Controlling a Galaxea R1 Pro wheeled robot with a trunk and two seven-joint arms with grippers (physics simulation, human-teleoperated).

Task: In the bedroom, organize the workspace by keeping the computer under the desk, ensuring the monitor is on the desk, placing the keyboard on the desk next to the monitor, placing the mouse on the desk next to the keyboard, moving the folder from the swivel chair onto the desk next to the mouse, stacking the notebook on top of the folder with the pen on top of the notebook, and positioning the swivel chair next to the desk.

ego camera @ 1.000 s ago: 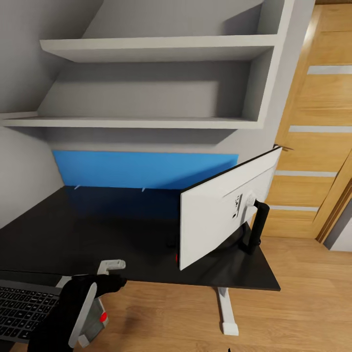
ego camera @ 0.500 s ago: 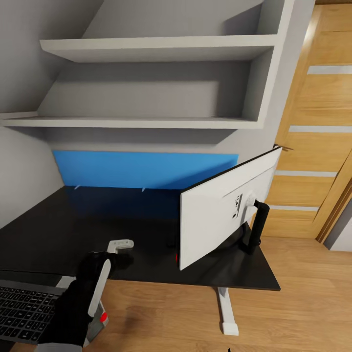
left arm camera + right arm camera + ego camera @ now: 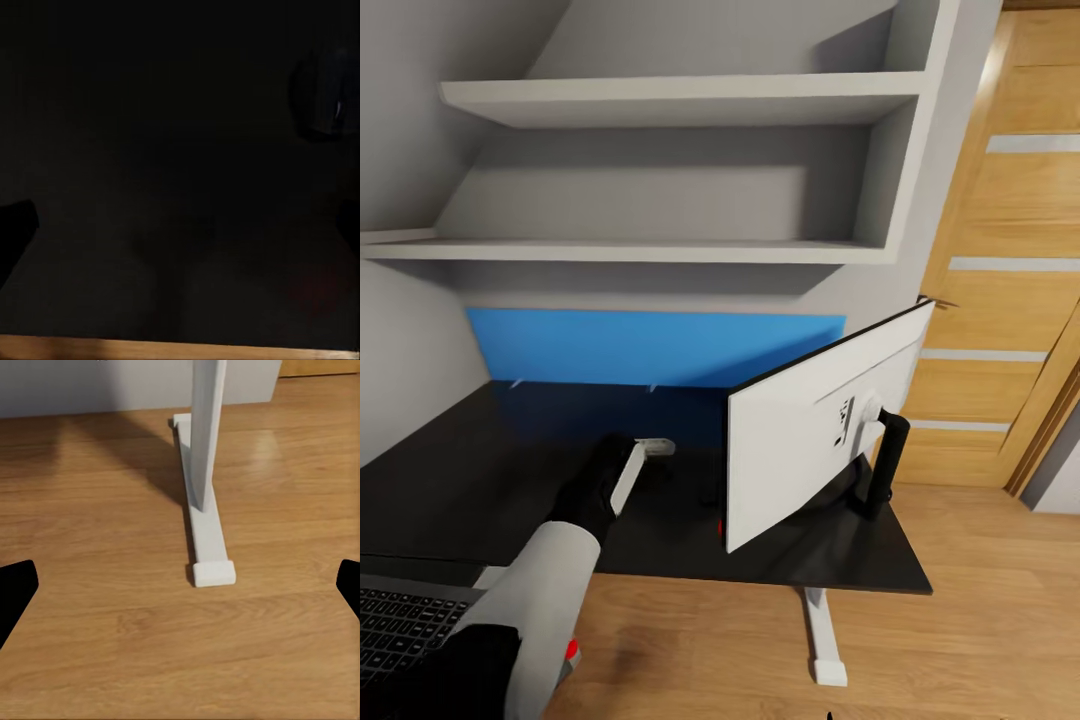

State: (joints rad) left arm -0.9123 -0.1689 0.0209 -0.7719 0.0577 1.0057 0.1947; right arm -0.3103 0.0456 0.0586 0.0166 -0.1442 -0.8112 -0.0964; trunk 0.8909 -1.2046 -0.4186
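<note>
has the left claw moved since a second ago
Yes. In the head view the left claw has reached forward from the near edge of the desk, over the dark top and closer to the blue panel, left of the monitor.

The head view looks forward and down over the black tabletop [image 3: 480,470] toward the shelves [image 3: 680,100]. The left wrist view sits close above that dark tabletop. The right wrist view looks down at the floor [image 3: 97,585] and the white desk leg [image 3: 202,495], which the head view shares.
</note>
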